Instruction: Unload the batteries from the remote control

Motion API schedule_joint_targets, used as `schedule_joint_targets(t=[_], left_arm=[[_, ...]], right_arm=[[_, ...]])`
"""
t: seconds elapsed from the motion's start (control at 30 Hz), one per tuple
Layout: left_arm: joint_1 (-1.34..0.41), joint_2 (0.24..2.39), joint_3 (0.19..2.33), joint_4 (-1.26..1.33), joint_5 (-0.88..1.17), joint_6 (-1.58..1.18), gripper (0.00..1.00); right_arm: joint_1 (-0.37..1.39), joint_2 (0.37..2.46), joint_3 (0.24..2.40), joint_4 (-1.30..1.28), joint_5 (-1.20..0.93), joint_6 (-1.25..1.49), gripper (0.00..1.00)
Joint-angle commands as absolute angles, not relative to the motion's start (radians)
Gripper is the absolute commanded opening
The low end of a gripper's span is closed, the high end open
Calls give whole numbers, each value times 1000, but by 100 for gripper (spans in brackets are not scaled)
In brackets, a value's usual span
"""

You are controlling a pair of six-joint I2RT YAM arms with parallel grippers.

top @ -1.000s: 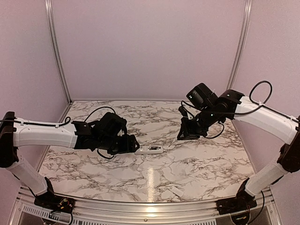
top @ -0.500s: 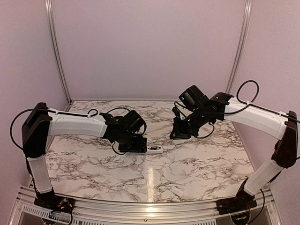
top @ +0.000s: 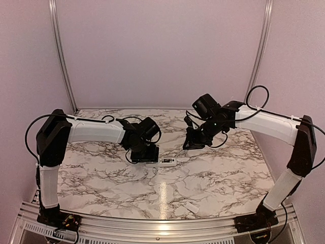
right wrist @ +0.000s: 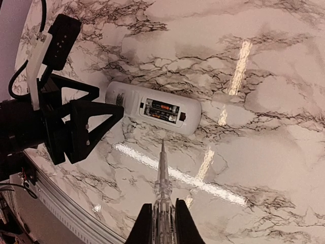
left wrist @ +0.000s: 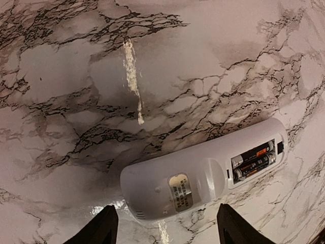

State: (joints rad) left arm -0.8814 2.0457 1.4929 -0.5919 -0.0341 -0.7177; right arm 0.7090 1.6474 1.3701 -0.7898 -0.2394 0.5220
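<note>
Since a second ago: left arm (top: 94, 131) swung up, elbow high, reaching further right. With it left gripper (top: 147, 155) moved right, from just short of remote (top: 166, 161) to over its left end, fingers (left wrist: 104, 229) either side. Also right arm (top: 264, 122) drawn in; right gripper (top: 192, 142) with tool (right wrist: 162, 173) shifted left, nearer remote.

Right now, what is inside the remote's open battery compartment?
Two dark batteries lie side by side in the remote control, whose compartment is uncovered. Whatever sits beneath them, such as the contacts, is hidden by the batteries themselves.
</note>
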Motion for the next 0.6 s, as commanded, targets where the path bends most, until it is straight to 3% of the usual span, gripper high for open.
schedule_joint_targets(t=[0.0, 0.57], left_arm=[[-873, 2085, 1519, -634, -20, -722, 70], [-873, 2149, 1562, -626, 20, -714, 66]], right_arm=[[668, 1656, 1367, -735, -294, 503, 0], [667, 1792, 1458, -757, -305, 455, 0]])
